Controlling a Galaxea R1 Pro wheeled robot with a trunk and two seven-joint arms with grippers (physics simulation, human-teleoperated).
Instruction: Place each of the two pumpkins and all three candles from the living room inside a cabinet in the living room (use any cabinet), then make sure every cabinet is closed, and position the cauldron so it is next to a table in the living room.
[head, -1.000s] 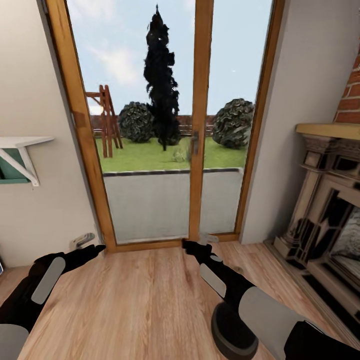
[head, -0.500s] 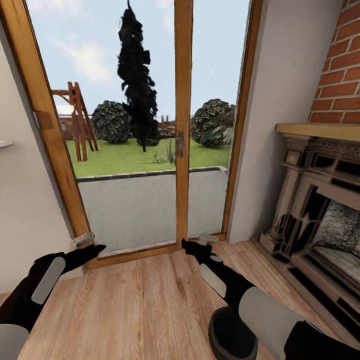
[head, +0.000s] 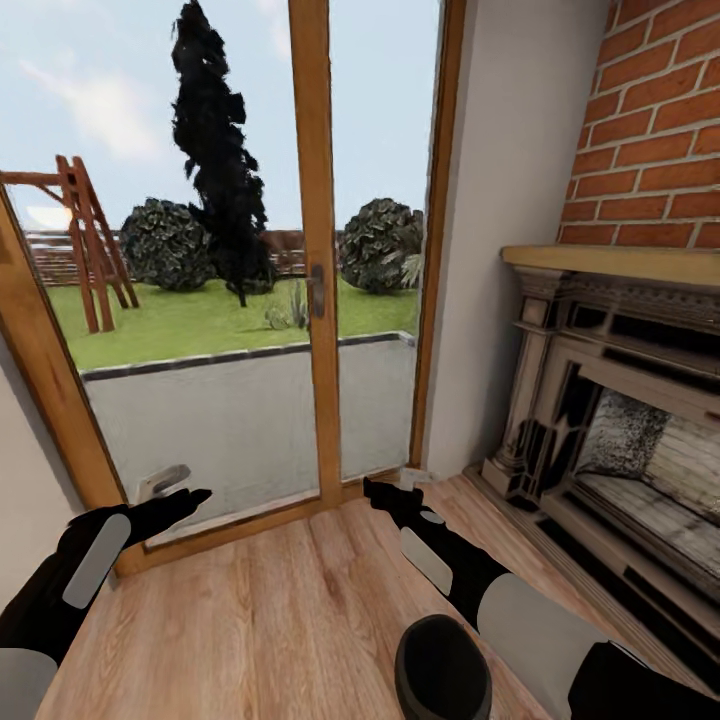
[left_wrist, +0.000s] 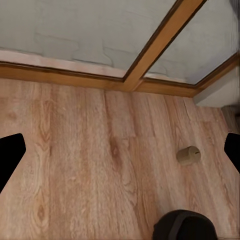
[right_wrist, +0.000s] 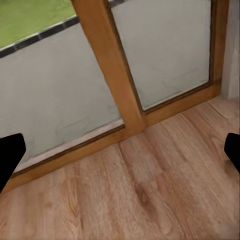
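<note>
Both hands are empty, fingers apart: left hand (head: 190, 496), right hand (head: 378, 490). 1 candle (left_wrist: 188, 155) lies on the wood floor (head: 270, 610) near the glass door (head: 230, 300). I'd roll closer before reaching.

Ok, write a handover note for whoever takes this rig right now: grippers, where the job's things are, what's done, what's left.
Left gripper: jaws open, empty, above the wood floor by the glass door.
Right gripper: jaws open, empty, above the same floor; fireplace to its right.
Things: one candle lies on its side on the floor, seen in the left wrist view.
Done: nothing can be confirmed from here.
Left: pick up that candle, find the other candles and both pumpkins, put all in a cabinet, close every cabinet, set the cauldron next to the table.
</note>
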